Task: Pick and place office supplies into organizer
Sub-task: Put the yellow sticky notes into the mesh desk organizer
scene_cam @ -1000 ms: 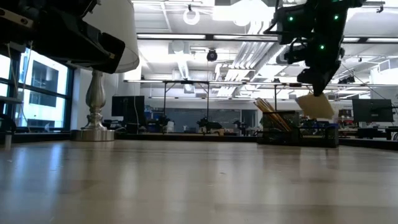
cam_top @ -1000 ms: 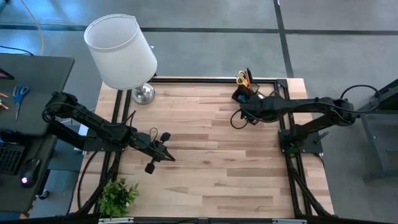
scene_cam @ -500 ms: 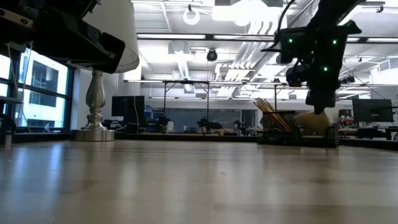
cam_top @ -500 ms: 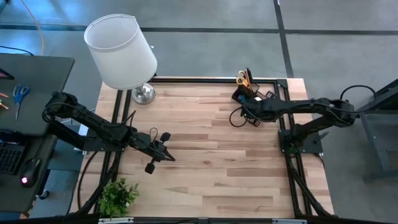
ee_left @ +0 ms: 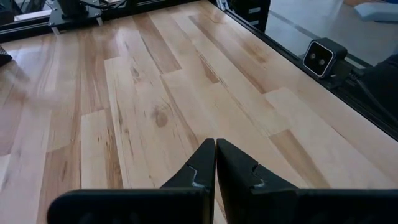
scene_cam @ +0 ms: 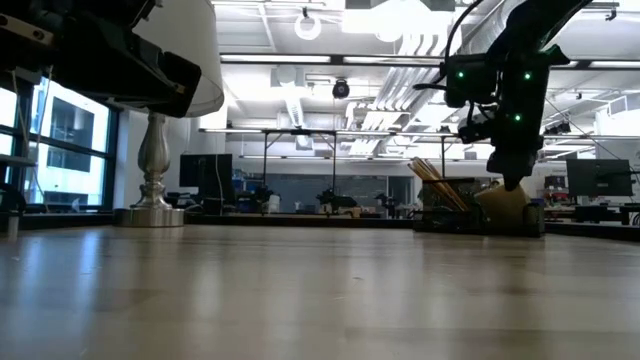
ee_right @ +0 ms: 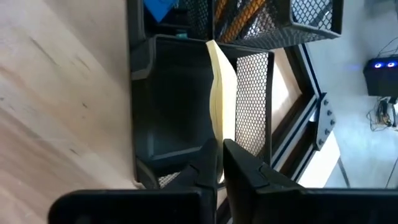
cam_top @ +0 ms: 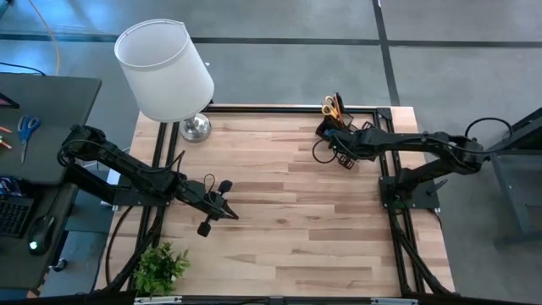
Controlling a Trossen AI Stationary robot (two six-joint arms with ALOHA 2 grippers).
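Observation:
The black mesh organizer stands at the table's far right; yellow-handled scissors and orange pencils stick up from its compartments, and a blue piece lies in another. My right gripper hovers over the organizer's low front tray, shut on the yellow sticky-note pad. In the low view the pad shows level with the organizer. My left gripper is shut on nothing above bare wood at the table's left. My right gripper pinches the sticky-note pad's near edge between its two fingers. The fingers slant down from above, from the table's right side. The pad stands on edge below the fingers, reaching down into the organizer's front tray; whether it touches the tray's floor I cannot tell.
A white-shaded lamp with a silver foot stands at the far left corner. A small green plant sits at the near left edge. A dark side desk left of the table carries blue-handled scissors. Bare wood fills the table's middle.
My right gripper has gone down toward the organizer and rolled at the wrist, carrying the sticky-note pad. The pad hung above the organizer's rim a second ago and is now down at the organizer's level.

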